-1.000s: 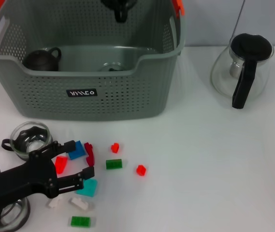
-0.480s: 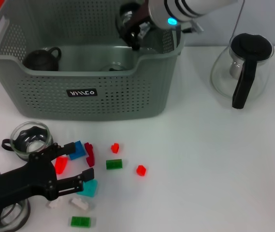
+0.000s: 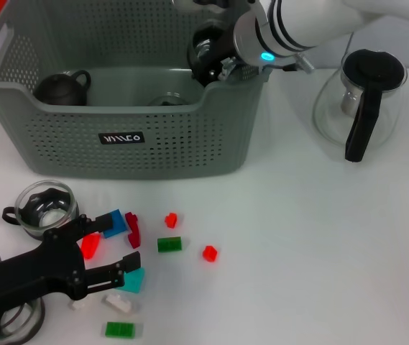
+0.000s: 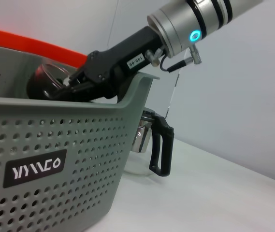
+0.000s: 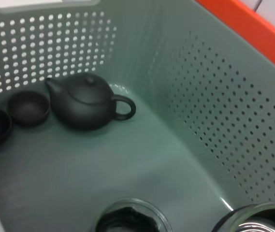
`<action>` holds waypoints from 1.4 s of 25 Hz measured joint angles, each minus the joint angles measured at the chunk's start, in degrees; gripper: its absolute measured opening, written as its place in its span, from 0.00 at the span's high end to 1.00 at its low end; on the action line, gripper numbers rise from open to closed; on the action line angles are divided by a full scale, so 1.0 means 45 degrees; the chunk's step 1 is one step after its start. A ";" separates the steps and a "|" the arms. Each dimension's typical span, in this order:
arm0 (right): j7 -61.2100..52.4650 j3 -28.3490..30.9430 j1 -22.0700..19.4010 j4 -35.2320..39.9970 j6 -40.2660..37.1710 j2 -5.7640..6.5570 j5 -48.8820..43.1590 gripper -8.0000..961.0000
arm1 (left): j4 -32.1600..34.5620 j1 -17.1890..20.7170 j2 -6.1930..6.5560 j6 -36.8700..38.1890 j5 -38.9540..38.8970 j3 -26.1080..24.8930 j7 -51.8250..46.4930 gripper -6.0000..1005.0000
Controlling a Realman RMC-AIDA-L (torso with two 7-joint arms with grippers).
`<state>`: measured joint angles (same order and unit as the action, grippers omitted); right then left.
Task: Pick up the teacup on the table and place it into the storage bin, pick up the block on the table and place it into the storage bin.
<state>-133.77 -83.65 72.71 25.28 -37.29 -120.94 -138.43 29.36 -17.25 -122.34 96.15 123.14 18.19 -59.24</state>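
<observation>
The grey-green storage bin (image 3: pixel 190 154) stands at the back left and fills the right wrist view (image 5: pixel 214 121). My right gripper (image 3: pixel 205 56) hangs over the bin's right front corner, shut on a glass teacup (image 3: pixel 204 42). That cup's rim shows in the right wrist view (image 5: pixel 258 220). The left wrist view shows this gripper (image 4: pixel 74 83) above the bin wall (image 4: pixel 55 145). My left gripper (image 3: pixel 115 241) is open, low over the table at the front left. A red block (image 3: pixel 90 244) lies between its fingers. Another glass teacup (image 3: pixel 44 205) stands just behind it.
Several loose blocks lie nearby: blue (image 3: pixel 114 223), green (image 3: pixel 169 244), red (image 3: pixel 209 252), teal (image 3: pixel 132 280). In the bin are a dark teapot (image 5: pixel 86 101), small dark cups (image 5: pixel 28 107) and a glass cup (image 5: pixel 130 217). A glass pot with a black handle (image 3: pixel 359 100) stands at the back right.
My right gripper has moved forward and to the right over the bin with the glass teacup, and its arm has come into view. The left gripper has barely moved.
</observation>
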 joint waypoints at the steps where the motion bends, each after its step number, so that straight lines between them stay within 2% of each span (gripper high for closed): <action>1: 0.0000 -0.0005 -0.0013 0.0014 -0.0018 0.0004 0.0001 0.93 | -0.0001 0.0005 -0.0001 0.0001 0.0000 0.0000 0.0000 0.07; 14: -0.0116 -0.0027 -0.0032 0.0246 -0.0497 0.0045 -0.0061 0.92 | -0.0001 0.0005 -0.0020 0.0001 0.0000 0.0000 0.0000 0.07; 22: -0.0146 -0.0022 -0.0114 0.0627 -0.0694 0.0080 -0.0103 0.74 | -0.0001 0.0013 -0.0020 0.0001 0.0000 -0.0001 -0.0001 0.07; 23: -0.0150 -0.0022 -0.0194 0.0869 -0.0801 0.0080 -0.0113 0.69 | -0.0001 0.0024 -0.0020 0.0002 -0.0001 0.0000 0.0000 0.07; 26: -0.0157 0.0008 -0.0720 0.2151 -0.1285 0.0078 -0.0114 0.54 | 0.0036 0.0075 -0.0020 0.0022 0.0000 0.0000 -0.0003 0.07; 28: -0.0153 0.0062 -0.1395 0.3687 -0.1745 0.0092 0.0038 0.46 | 0.0082 0.0110 -0.0004 0.0085 -0.0001 0.0000 -0.0014 0.07; 30: -0.0059 0.0071 -0.2261 0.5528 -0.2264 0.0104 0.0480 0.38 | 0.0123 0.0136 0.0044 0.0156 -0.0002 -0.0002 -0.0049 0.07; 31: 0.0286 0.0072 -0.3277 0.7408 -0.2861 0.0125 0.1287 0.35 | 0.0144 0.0152 0.0065 0.0183 -0.0001 0.0000 -0.0069 0.07; 32: 0.0286 0.0072 -0.3277 0.7408 -0.2861 0.0125 0.1287 0.31 | 0.0182 0.0166 0.0085 0.0206 -0.0001 0.0000 -0.0080 0.07; 33: 0.0486 0.0074 -0.3728 0.8153 -0.3112 0.0130 0.1659 0.27 | 0.0250 0.0196 0.0099 0.0262 -0.0001 -0.0001 -0.0085 0.07; 35: 0.1022 0.0086 -0.4870 0.9739 -0.3656 0.0139 0.2678 0.27 | 0.0414 0.0252 0.0110 0.0374 0.0000 0.0000 -0.0087 0.07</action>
<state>-129.17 -83.26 50.79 69.10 -53.74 -120.31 -126.37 31.22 -16.11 -121.85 97.83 123.14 18.19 -59.63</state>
